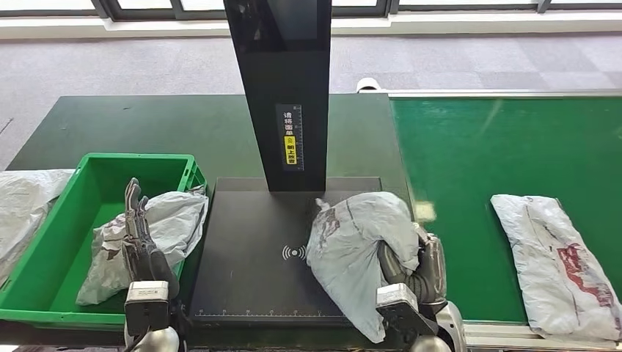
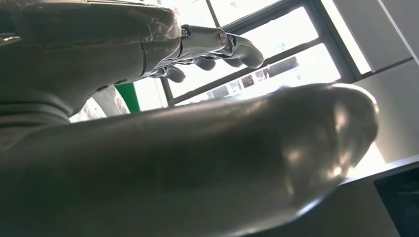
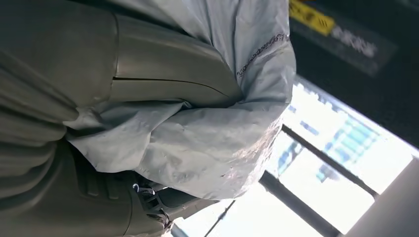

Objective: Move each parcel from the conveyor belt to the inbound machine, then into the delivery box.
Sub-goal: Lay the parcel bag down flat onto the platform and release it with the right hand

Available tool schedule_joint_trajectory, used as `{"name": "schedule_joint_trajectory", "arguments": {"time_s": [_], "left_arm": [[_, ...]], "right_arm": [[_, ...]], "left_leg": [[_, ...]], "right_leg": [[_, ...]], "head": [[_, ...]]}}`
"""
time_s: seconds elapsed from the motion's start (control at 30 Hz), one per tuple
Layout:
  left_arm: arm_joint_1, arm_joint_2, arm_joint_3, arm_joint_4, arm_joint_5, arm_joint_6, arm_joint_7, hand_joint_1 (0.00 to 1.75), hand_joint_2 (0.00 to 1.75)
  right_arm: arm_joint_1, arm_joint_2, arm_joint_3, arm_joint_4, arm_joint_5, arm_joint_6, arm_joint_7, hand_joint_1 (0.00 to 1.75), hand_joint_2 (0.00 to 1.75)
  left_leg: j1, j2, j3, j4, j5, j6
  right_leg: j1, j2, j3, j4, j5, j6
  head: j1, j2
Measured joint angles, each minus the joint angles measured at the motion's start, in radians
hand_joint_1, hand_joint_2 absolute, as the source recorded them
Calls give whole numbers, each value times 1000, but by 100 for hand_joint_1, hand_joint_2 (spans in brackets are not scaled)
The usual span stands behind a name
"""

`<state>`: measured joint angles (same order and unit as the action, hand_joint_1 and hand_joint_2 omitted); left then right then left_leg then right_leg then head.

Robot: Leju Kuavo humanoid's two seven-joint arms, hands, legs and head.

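My right hand (image 1: 414,268) grips a grey parcel (image 1: 352,246) over the right side of the black inbound machine plate (image 1: 249,279); the right wrist view shows the bag (image 3: 217,143) bunched between thumb and fingers (image 3: 163,202). My left hand (image 1: 139,235) hovers open with fingers (image 2: 217,42) stretched, over another grey parcel (image 1: 165,231) lying in the green delivery box (image 1: 51,249). A third parcel (image 1: 561,260) with red print lies on the green conveyor belt (image 1: 499,147) at the right.
The scanner's black upright column (image 1: 282,88) rises behind the plate. A crumpled grey bag (image 1: 22,198) lies left of the green box. The dark table (image 1: 147,125) extends behind the box, with grey carpet and windows beyond.
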<state>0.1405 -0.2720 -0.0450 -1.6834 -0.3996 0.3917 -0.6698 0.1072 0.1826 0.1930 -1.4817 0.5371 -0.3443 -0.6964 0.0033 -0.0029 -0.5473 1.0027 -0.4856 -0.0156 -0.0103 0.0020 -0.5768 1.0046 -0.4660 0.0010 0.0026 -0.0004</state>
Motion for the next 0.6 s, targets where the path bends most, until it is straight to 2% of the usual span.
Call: {"name": "schedule_joint_trajectory", "arguments": {"time_s": [0.23,0.6], "left_arm": [[-3,0,-2,17,-1,13,3,0,0],[-5,0,-2,29,-1,16,3,0,0]], "right_arm": [[-68,14,23,188,-46,48,-1,175,175],[-96,20,31,270,-49,49,-3,175,175]], "left_leg": [[0,0,-1,0,-1,0],[0,0,0,0,-1,0]], "right_leg": [[0,0,-1,0,-1,0],[-1,0,-1,0,-1,0]], "head": [[0,0],[0,0]]}}
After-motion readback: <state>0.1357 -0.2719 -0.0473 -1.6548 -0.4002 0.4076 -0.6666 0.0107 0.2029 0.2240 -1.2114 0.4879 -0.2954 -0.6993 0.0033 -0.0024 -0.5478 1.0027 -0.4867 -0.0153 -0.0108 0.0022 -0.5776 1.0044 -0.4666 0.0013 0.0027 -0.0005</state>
